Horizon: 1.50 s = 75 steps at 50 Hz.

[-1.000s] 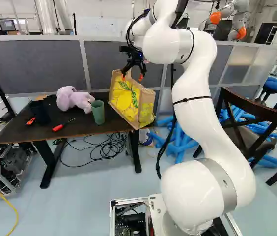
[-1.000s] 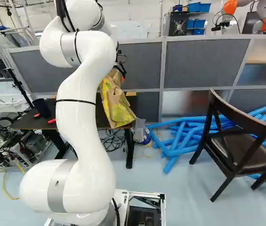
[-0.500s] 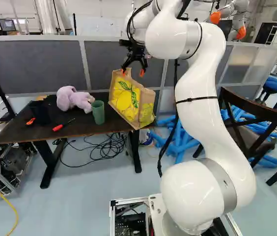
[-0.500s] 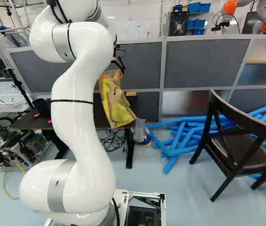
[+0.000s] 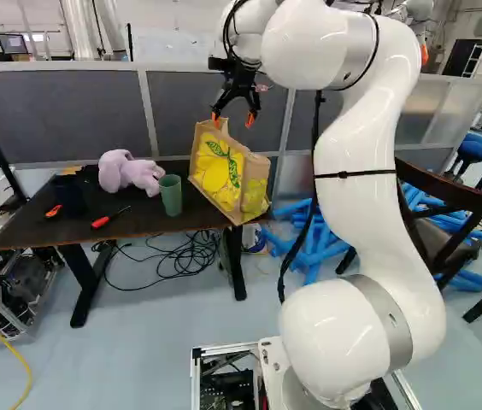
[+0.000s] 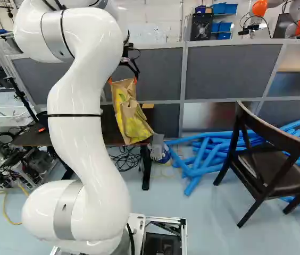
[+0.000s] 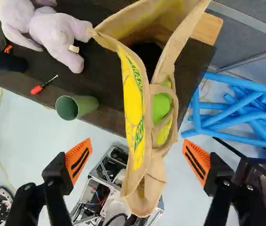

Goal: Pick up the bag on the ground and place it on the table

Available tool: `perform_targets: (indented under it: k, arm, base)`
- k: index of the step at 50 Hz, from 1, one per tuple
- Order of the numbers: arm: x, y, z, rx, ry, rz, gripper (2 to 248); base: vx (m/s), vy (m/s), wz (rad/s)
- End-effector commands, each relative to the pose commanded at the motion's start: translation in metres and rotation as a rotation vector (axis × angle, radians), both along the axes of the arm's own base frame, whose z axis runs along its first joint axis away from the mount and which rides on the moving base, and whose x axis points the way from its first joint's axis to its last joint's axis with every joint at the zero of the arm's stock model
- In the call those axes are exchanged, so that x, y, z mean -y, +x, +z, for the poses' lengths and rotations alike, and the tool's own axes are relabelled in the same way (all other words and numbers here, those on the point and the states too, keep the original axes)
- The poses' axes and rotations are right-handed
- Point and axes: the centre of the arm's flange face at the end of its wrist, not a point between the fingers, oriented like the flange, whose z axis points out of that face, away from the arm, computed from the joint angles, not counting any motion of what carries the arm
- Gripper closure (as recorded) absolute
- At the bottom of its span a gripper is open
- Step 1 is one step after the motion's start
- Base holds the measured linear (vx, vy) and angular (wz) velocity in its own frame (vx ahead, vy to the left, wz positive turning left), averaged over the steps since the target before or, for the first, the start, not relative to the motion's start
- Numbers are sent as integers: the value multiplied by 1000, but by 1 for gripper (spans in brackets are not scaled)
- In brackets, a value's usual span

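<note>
The hand [image 5: 232, 118] stands open above the bag [image 5: 221, 175]

Its two orange pads [image 7: 78, 161] flank the bag's long mouth, clear on either side. The mouth runs across the line joining them. Below the hand, the bag leans at the end of the desk [image 5: 143, 205], partly past the front edge. Placing looks all but finished; the hand should probably rise straight away, since a sideways brush might tip the bag.

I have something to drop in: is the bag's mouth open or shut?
Open: the wrist view shows the bag with its sides parted.
</note>
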Motion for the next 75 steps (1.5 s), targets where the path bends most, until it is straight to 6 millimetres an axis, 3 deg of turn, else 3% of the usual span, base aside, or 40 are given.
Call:
perform_targets:
  k: [21,75]
  arm:
    - [0,0,1,1,0,0,3]
    - [0,0,1,1,0,0,3]
  base:
    - [-60,1,4]
    - [-319,-26,23]
